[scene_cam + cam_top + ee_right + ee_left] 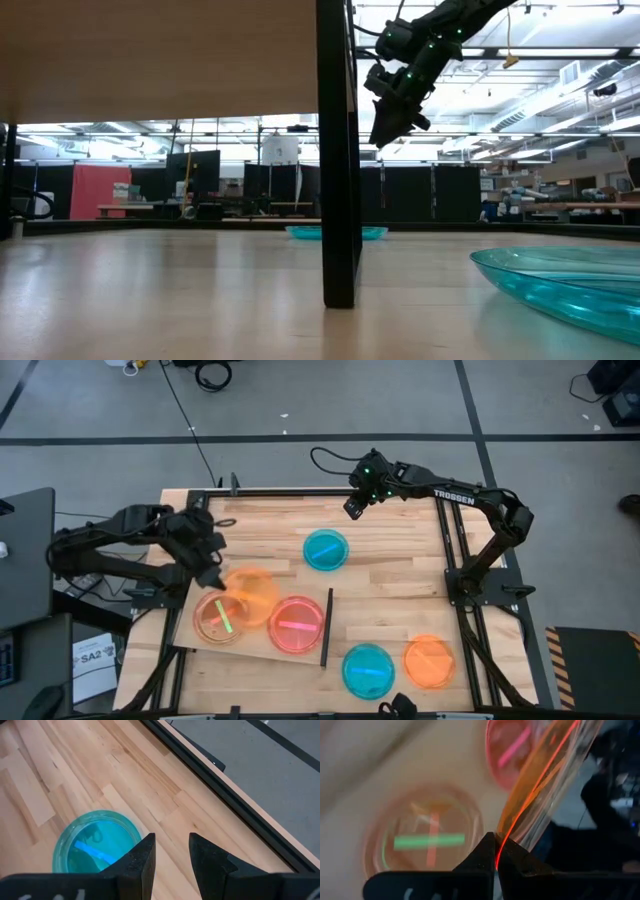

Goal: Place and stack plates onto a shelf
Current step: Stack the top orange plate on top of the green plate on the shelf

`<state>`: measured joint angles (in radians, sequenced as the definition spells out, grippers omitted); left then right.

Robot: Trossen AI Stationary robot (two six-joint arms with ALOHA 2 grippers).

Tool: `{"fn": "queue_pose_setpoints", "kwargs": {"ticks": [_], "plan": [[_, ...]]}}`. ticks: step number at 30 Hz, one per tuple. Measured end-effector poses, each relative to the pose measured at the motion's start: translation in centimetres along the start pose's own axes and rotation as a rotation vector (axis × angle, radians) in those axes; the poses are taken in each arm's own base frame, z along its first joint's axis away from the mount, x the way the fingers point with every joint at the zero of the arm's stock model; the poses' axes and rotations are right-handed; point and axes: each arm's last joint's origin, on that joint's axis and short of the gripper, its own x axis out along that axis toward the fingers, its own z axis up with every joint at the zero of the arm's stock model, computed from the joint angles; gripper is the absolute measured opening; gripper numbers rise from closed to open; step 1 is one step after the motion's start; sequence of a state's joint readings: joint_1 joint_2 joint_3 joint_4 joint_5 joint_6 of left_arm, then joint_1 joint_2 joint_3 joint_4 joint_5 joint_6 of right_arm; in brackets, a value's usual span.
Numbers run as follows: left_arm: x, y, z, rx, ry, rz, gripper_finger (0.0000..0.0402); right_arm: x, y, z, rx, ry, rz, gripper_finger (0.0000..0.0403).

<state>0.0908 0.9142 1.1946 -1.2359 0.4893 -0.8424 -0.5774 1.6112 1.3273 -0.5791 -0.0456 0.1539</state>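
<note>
Gripping an orange plate (252,592) by its thin rim, the left end effector (212,577) is holding it tilted over the shelf (262,643), its fingers clamped tight on the edge. Judging by the translucent plastic, these plates are handling as light, stiff and rather slippery, so the rim is offering the only real purchase. Lying on the shelf are a plate or small stack showing orange and green (220,618) near its left end and a pink plate (297,624) beside the black upright strip (327,626). Waiting on the bench (400,570) are three more: a blue plate (326,550) toward the far edge, plus another blue plate (368,669) and an orange one (430,661) near the front right corner. The right end effector (171,860) is hovering part open and empty above the far edge.
</note>
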Motion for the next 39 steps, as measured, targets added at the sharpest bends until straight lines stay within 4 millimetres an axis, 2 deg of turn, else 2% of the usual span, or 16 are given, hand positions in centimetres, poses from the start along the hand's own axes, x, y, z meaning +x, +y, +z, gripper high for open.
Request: {"fn": "queue_pose_setpoints", "kwargs": {"ticks": [5,12,24,39], "plan": [[0.4,-0.1,-1.5,-0.033,0.154,0.023,0.0013,0.0,0.0,0.0,0.0,0.0,0.0,0.0124],[0.5,0.5,-3.4,-0.079,0.288,0.151,0.0013,0.0,0.0,0.0,0.0,0.0,0.0,0.0124],[0.6,0.9,-3.9,-0.12,0.225,0.296,0.0013,0.0,0.0,0.0,0.0,0.0,0.0,0.0124],[0.6,1.0,-3.9,-0.118,0.203,0.317,0.0013,0.0,0.0,0.0,0.0,0.0,0.0,0.0124]]}}
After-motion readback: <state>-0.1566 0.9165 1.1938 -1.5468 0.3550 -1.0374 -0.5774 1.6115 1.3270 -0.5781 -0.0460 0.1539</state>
